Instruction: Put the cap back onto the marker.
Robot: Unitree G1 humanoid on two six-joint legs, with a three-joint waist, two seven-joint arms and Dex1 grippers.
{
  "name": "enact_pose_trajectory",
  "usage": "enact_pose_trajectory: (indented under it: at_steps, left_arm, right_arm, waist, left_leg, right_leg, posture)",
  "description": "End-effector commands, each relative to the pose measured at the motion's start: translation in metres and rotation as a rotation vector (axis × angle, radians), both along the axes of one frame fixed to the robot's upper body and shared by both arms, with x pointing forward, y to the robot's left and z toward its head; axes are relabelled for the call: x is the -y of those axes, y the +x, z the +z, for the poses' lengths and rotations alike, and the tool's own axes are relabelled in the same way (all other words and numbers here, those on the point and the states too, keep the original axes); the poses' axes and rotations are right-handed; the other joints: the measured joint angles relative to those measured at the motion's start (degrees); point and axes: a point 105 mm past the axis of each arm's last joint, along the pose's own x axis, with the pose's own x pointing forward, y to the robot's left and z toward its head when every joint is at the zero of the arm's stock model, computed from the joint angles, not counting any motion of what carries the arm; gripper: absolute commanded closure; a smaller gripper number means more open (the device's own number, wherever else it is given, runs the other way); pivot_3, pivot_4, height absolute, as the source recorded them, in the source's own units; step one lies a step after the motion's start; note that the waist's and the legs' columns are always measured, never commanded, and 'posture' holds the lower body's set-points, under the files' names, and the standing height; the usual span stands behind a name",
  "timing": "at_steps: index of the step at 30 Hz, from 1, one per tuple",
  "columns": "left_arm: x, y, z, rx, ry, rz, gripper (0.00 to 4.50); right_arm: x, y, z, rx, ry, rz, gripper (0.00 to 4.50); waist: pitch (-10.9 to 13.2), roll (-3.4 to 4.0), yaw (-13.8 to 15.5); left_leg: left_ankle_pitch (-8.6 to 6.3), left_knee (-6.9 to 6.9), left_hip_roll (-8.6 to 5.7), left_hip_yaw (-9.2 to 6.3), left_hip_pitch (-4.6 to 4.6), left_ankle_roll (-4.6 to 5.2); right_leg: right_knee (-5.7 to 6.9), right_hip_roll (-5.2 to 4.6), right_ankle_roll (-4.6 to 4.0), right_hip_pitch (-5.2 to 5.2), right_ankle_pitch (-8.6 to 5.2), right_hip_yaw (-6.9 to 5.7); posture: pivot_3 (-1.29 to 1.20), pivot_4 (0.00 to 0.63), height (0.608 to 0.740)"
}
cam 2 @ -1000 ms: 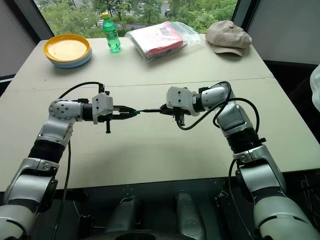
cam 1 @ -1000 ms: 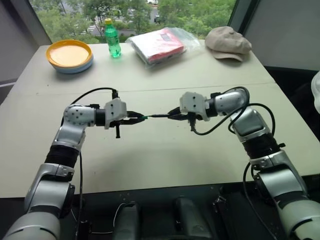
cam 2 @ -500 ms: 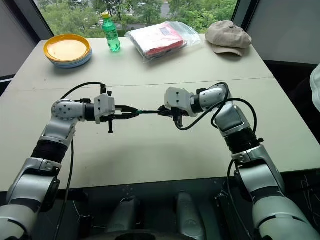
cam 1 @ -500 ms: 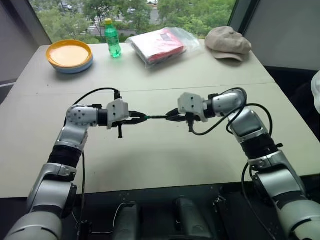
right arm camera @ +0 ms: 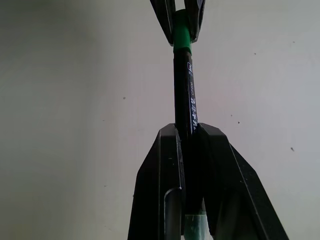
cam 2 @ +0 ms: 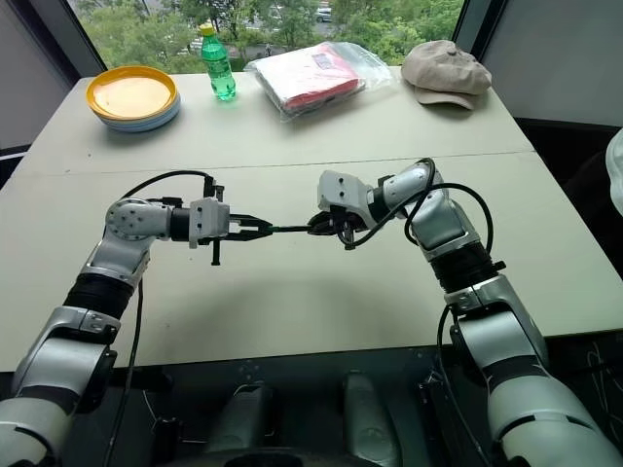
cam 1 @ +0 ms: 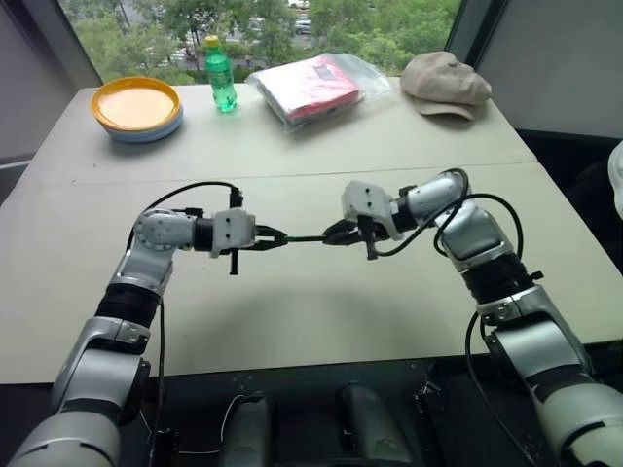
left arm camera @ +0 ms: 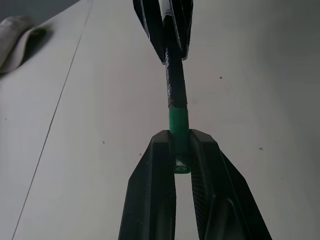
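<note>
Above the middle of the table, my left gripper is shut on the small green cap. Facing it, my right gripper is shut on the thin black marker. The marker spans level between the two grippers. In the left wrist view the cap sits on the marker's end, its green sleeve meeting the black barrel. The right wrist view shows the green cap at the marker's far end, clamped between the other gripper's fingers.
At the table's far side stand a yellow plate stack, a green drink bottle, a plastic-wrapped red package and a beige cap hat. A seam runs across the table behind the arms.
Both grippers have closed in on each other, and the gap between cap and marker end is gone; the cap now sits on the marker's tip.
</note>
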Motion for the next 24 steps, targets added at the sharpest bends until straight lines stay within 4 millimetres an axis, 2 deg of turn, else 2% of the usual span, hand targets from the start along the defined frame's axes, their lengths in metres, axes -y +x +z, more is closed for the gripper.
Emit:
enact_pose_trajectory:
  at_steps: [1, 14, 24]
  left_arm:
    - [-0.001, 0.007, 0.019, 0.082, -0.021, 0.015, 4.50]
    - [-0.003, 0.011, 0.020, 0.162, -0.003, 0.022, 4.50]
    - [0.002, 0.009, 0.032, 0.201, -0.070, 0.006, 4.50]
  right_arm:
    - [-0.018, -0.010, 0.005, 0.003, -0.004, 0.103, 4.49]
    - [-0.028, -0.022, -0.005, -0.126, -0.004, 0.107, 4.49]
    - [-0.030, -0.023, -0.014, -0.165, -0.008, 0.087, 4.49]
  waist:
    - [0.00, 0.00, 0.00]
    - [0.00, 0.00, 0.00]
    - [0.00, 0.00, -0.01]
  left_leg:
    - [0.00, 0.00, 0.00, 0.00, 0.00, 0.00]
    - [0.00, 0.00, 0.00, 0.00, 0.00, 0.00]
    - [0.00, 0.00, 0.00, -0.01, -0.01, 0.00]
  right_leg:
    - [0.00, 0.00, 0.00, 0.00, 0.00, 0.00]
    - [0.00, 0.00, 0.00, -0.01, 0.00, -0.01]
    - [0.01, 0.00, 0.00, -0.02, 0.00, -0.01]
  posture:
    - [0.00, 0.150, 0.740]
    - [0.00, 0.150, 0.740]
    - [0.00, 0.150, 0.740]
